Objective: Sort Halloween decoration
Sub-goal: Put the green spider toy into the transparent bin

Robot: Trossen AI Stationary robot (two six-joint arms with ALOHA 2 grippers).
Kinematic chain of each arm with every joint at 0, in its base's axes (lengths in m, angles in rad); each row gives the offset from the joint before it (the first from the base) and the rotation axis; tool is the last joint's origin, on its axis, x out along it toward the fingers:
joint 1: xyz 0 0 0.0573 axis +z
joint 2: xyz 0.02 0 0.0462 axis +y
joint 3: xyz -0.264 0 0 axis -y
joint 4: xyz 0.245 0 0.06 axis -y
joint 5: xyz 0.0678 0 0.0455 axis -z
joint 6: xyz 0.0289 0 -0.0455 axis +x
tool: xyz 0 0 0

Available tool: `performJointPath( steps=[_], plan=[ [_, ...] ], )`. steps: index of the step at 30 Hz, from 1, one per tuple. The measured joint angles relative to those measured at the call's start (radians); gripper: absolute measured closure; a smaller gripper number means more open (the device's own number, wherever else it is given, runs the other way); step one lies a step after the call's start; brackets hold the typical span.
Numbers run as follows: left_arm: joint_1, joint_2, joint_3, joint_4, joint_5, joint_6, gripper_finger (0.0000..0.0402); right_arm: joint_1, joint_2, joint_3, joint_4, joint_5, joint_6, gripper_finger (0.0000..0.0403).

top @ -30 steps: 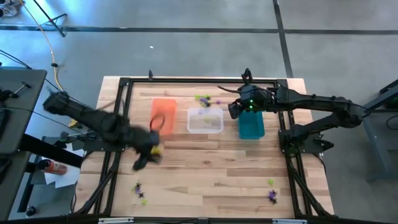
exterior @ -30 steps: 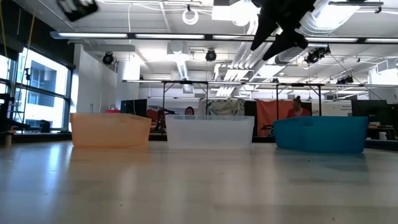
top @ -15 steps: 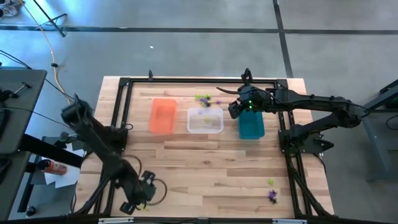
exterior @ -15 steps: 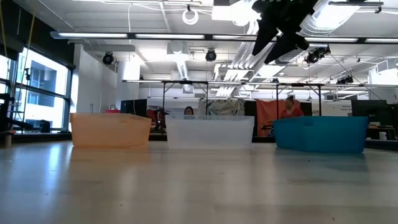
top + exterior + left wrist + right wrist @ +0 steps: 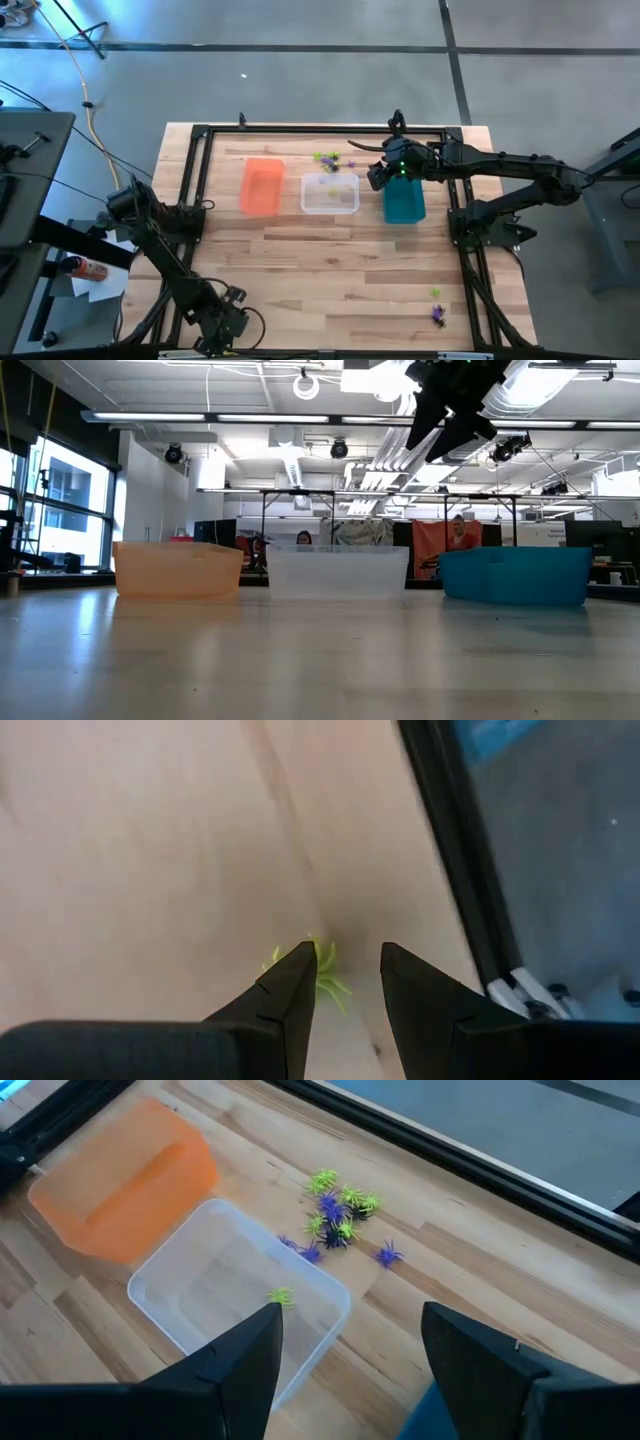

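Your left arm has swung from beside the orange bin (image 5: 262, 186) all the way to the table's (image 5: 330, 270) near-left corner, and the left gripper (image 5: 340, 982) now hangs just over the wood there, jaws narrowly parted with nothing between them. That reads as the start of a fresh pickup, not a drop-off.

The right gripper (image 5: 377, 176) has stayed put at the far side, between the clear bin (image 5: 330, 194) and the teal bin (image 5: 404, 201), jaws wide and empty.

A small cluster of green and purple spiders (image 5: 340, 1208) lies beyond the clear bin, with one green one (image 5: 281, 1295) already inside it. A few more (image 5: 437, 305) sit at the near right.

The lime green spider (image 5: 322, 970) you want lies just ahead of the left fingertips, close to the table's edge frame. You'll likely need to come down squarely over it.
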Motion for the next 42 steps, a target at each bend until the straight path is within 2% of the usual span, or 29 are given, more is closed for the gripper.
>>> performJointPath(
  steps=[9,22,25,30,37,42],
  plan=[
    [-0.020,-0.008,0.000,-0.043,-0.067,-0.046,0.0295,0.000,0.000,0.001,0.003,0.014,-0.002,0.0167],
    [-0.043,0.049,0.003,-0.056,-0.100,-0.050,0.0297,0.000,0.000,0.001,0.001,0.015,-0.002,0.0167],
    [-0.038,0.049,0.002,-0.058,-0.100,-0.050,0.0316,0.000,0.000,0.001,0.001,0.020,-0.002,0.0167],
    [-0.025,0.048,0.001,-0.056,-0.071,-0.091,0.0392,0.000,0.000,0.001,0.001,0.034,-0.002,0.0167],
    [0.000,-0.009,-0.007,-0.058,-0.052,-0.136,0.0399,0.000,0.000,0.001,0.001,0.037,-0.010,0.0167],
    [0.022,-0.139,-0.005,-0.089,-0.060,-0.119,0.0401,0.000,0.000,0.001,0.001,0.047,-0.029,0.0167]
  ],
)
